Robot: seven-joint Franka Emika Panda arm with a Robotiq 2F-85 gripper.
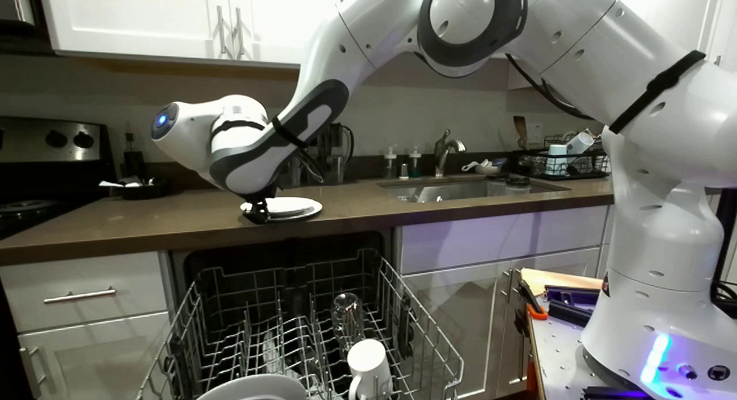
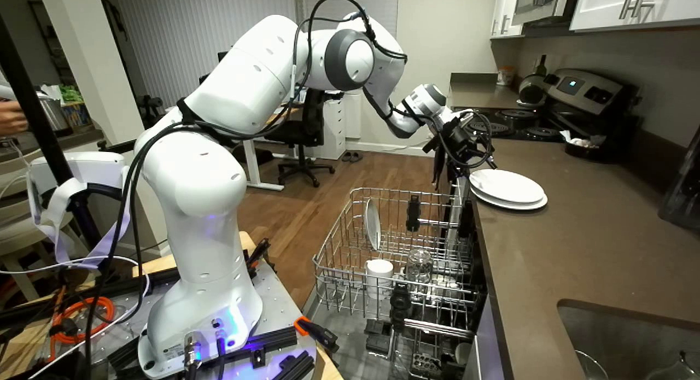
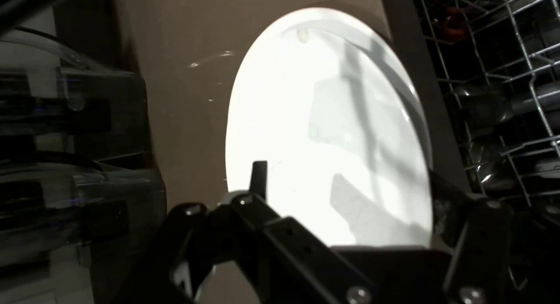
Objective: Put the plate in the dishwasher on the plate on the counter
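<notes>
So the upper plate [image 2: 508, 184] is lying right on the lower plate [image 2: 514, 205] up on the counter [image 2: 590, 249], both white, close to the counter's front edge. They aren't quite lined up: in the wrist view the bottom rim peeks out from about 1 to 3 o'clock. The gripper [image 3: 348, 177] comes in from 6 o'clock there, fingers [image 3: 259, 177] spread pretty wide and not clamped on anything. One shows in front of the plate around 8 o'clock, the other right at the rim near 4; can't tell if that one touches.

Going outward, in an exterior view with the stack as clock centre, the dishwasher [image 1: 288, 247] is at 6 o'clock, its rack [image 1: 421, 311] sticking out. Inside there's a third plate [image 1: 259, 388], plus a white mug [image 1: 368, 365] with a clear glass [image 1: 348, 316] at its 11. Sink [image 1: 455, 190] sits at 3, faucet [image 1: 444, 152] between 2 and 3, stove [image 1: 54, 170] at 9.
</notes>
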